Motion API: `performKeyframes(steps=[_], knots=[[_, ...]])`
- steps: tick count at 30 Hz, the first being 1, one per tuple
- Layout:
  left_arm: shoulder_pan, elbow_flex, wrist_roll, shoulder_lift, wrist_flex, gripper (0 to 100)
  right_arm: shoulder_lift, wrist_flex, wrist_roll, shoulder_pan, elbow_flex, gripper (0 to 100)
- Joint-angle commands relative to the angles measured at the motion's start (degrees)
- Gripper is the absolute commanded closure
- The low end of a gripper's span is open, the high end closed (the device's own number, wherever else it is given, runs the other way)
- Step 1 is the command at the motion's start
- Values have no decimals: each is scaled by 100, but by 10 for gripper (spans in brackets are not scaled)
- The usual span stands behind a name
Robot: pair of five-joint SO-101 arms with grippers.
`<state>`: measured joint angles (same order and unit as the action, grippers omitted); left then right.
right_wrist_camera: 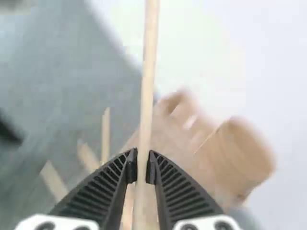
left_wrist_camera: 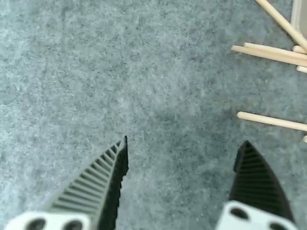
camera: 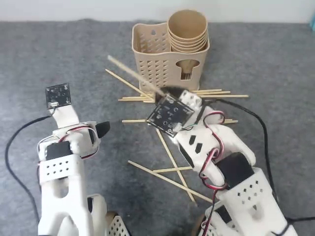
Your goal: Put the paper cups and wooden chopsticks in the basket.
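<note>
1. High view: the paper cups (camera: 187, 29) stand stacked inside the basket (camera: 147, 59). The right tool (camera: 165, 93) holds a chopstick (camera: 133, 73) tilted in front of the basket. Loose chopsticks (camera: 172, 179) lie on the grey tabletop (camera: 275, 64).
2. Left wrist view: the left tool (left_wrist_camera: 184, 148) hangs spread above the tabletop, near loose chopsticks.
3. Right wrist view: the right tool's jaws pinch the chopstick.

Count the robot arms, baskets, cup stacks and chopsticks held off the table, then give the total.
Robot arms: 2
Basket: 1
Stack of paper cups: 1
Chopstick held in the right pincer: 1
Total: 5
</note>
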<state>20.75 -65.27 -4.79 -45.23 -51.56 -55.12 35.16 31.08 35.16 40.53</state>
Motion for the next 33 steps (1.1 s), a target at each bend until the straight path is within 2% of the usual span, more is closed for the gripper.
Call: performKeyframes(steps=[1,5,8,11,14,17,22,24,29,33], knots=[[18,286,44,26,114,662,224,-1367,-519,4,-229,991],[18,268,44,18,114,662,963,-2369,-1204,-224,-598,991],[18,251,44,18,114,662,1727,-2958,-2031,-453,-1134,991],[18,251,44,18,114,662,2633,-3582,-2875,-673,-1837,991],[18,251,44,18,114,662,3688,-3925,-3323,-813,-2760,991],[18,251,44,18,114,662,4725,-3749,-3508,-919,-3771,991],[18,251,44,18,114,662,6018,-3125,-4229,-1182,-5073,989],[18,251,44,18,114,662,6431,-2897,-4211,-1262,-5468,980],[-53,251,44,18,114,662,7134,-2211,-4141,-1270,-6198,794],[-343,251,44,18,70,662,7020,-1631,-4141,-1262,-6462,792]])
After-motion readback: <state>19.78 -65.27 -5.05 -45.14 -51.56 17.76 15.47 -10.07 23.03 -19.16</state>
